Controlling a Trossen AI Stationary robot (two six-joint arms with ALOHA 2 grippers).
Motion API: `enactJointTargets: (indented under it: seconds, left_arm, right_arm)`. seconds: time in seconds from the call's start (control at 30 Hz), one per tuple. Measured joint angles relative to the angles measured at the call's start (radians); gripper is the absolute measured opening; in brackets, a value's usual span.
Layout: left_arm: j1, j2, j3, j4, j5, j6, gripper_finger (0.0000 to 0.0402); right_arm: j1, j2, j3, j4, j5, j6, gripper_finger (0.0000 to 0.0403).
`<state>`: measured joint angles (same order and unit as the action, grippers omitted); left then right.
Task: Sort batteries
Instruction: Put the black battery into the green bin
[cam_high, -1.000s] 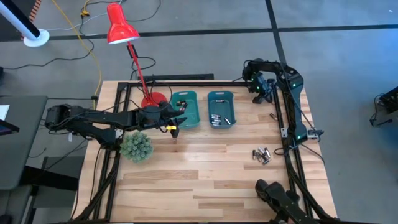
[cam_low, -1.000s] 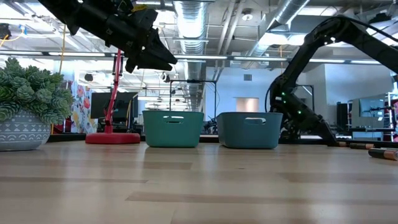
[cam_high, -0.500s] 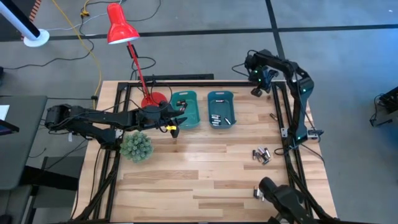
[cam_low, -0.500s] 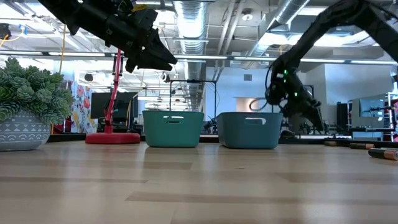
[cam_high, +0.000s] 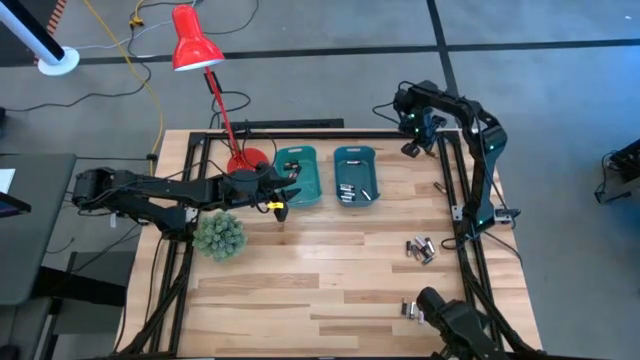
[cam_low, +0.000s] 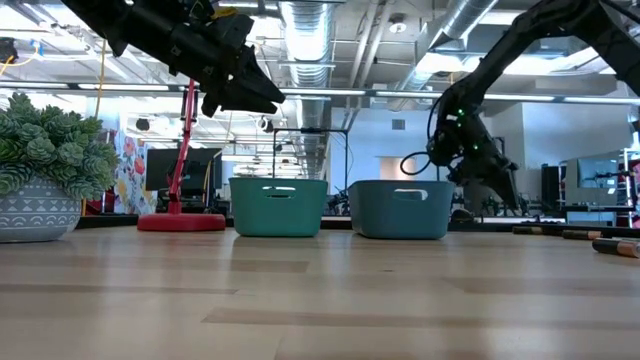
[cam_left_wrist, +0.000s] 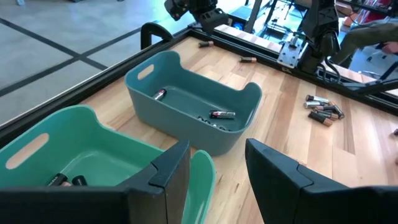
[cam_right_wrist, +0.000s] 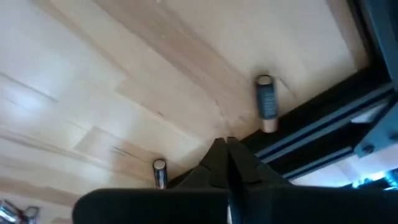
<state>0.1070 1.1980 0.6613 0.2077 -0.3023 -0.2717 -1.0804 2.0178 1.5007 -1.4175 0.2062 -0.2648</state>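
Two teal bins stand at the table's far middle: a green one (cam_high: 296, 175) and a bluer one (cam_high: 354, 175). Both have batteries lying on their floors (cam_left_wrist: 222, 114) (cam_left_wrist: 62, 180). A loose pile of batteries (cam_high: 420, 249) lies on the wood near the right rail. My left gripper (cam_left_wrist: 214, 152) hovers open over the green bin's near rim (cam_high: 290, 192), with nothing between its fingers. My right gripper (cam_high: 408, 148) hangs shut above the far right corner, pointing steeply down. Below it two batteries (cam_right_wrist: 267, 102) (cam_right_wrist: 160, 169) lie on the wood beside the black rail. I see nothing between its fingers.
A red desk lamp (cam_high: 195, 50) stands with its base (cam_high: 245, 160) left of the green bin. A spiky green plant in a pot (cam_high: 218, 235) sits under the left arm. Black frame rails (cam_high: 465, 240) run along the table's edges. Bare wood fills the near half.
My right gripper has risen from the table at the far right corner. In the low view it has come up from near the table to the right of the blue bin, and it has tipped a little. The left arm has kept still.
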Motion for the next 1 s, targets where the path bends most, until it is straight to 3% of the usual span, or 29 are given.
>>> enactJointTargets:
  seconds: [0.53, 0.77, 1.0]
  left_arm:
    - [0.000, 0.000, 0.000, 0.000, 0.000, -0.005, 0.0151]
    - [0.000, 0.000, 0.000, 0.000, 0.000, -0.005, 0.0151]
    - [0.000, 0.000, 0.000, 0.000, 0.000, -0.006, 0.0151]
  right_arm:
    - [-0.058, 0.000, -0.001, 0.196, 0.001, -0.025, 0.0176]
    - [-0.064, 0.012, -0.001, 0.196, 0.018, -0.048, 0.0198]
    - [-0.023, 0.117, 0.000, 0.107, 0.196, -0.044, 0.0196]
